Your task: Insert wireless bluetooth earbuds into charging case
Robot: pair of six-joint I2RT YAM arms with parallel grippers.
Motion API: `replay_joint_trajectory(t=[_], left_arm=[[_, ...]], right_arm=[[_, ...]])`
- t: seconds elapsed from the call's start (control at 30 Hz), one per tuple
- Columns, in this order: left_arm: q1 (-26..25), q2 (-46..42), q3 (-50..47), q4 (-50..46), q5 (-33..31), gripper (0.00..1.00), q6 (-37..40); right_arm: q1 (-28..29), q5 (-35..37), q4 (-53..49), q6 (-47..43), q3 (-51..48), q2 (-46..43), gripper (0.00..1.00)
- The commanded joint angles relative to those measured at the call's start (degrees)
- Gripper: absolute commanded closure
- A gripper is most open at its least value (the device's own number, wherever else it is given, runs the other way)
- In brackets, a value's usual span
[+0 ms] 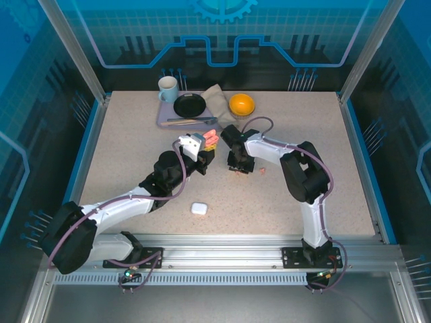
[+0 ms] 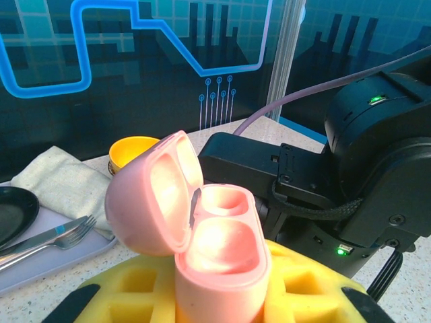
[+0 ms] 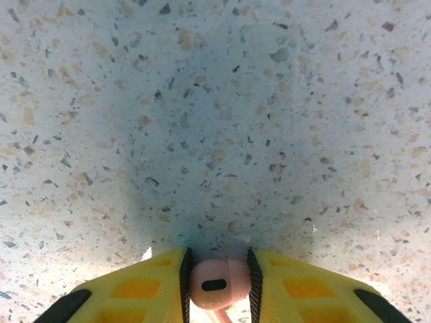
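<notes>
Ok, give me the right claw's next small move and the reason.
Probably lift the right claw: its pink earbud is pinched down at the table, and the left claw holds the open pink case, whose wells look empty.

No words or numbers are showing anywhere to read. A blue gear shape [image 1: 222,8] is showing on the back wall [image 1: 135,33].

Low in the left wrist view, the pink charging case [image 2: 215,256] is smooth, glossy plastic; at left lie a pale woven cloth napkin [image 2: 57,182] and a shiny metal fork [image 2: 64,237]. In the right wrist view the counter [image 3: 215,121] is matt, speckled like stone, and at the bottom edge matt yellow fingers [image 3: 135,296] flank a smooth plastic pink earbud [image 3: 217,282].
</notes>
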Motion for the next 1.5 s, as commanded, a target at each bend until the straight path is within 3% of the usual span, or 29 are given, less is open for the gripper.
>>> replay_joint_trajectory(t=[0.0,0.33,0.8,1.2,1.47], left_arm=[[0.28,0.28,1.18,0.40,-0.08,1.00,0.01],[0.28,-0.07,1.33,0.12,0.43,1.00,0.11],[0.34,0.11,1.82,0.70,2.77,1.00,0.42],[0.30,0.89,2.58,2.59,7.86,1.00,0.31],[-0.14,2.98,5.02,4.13,11.27,1.00,-0.91]], right_arm=[[-0.87,-1.66,1.63,-0.67,-2.70,0.42,0.72],[-0.96,-0.31,3.82,-0.88,-7.83,-7.35,0.72],[-1.01,1.89,6.65,-2.83,-15.27,-25.45,0.72],[-0.91,3.67,9.01,-8.79,-13.27,-44.21,0.72],[-0.04,1.43,18.52,-12.93,-10.85,-52.50,0.72]])
